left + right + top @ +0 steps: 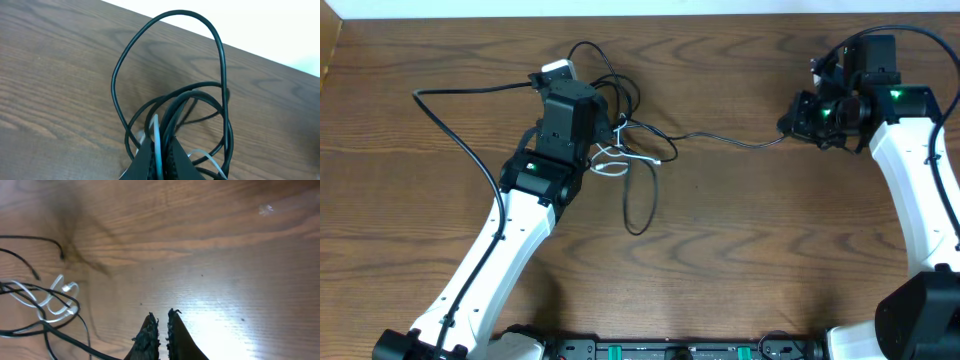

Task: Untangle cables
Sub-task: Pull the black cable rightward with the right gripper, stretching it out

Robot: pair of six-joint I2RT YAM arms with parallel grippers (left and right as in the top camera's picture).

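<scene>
The cables [620, 150] are a knot of thin black and white cords left of the table's middle, with a black loop [638, 205] hanging toward the front. My left gripper [605, 132] sits over the knot. In the left wrist view it [161, 145] is shut on a white cord [156, 129] and black strands, with a tall black loop [220, 45] standing beyond. One black cord [730, 140] runs right to my right gripper [788, 125]. In the right wrist view its fingers [161, 316] are nearly closed, and the black cord [65, 337] is held between them. White loops [55, 297] lie at the left.
The wooden table's [740, 260] back edge runs along a white wall close behind the knot [280, 35]. The left arm's own thicker black cable [450, 95] arcs over the table's back left. Both arm bases stand at the front edge.
</scene>
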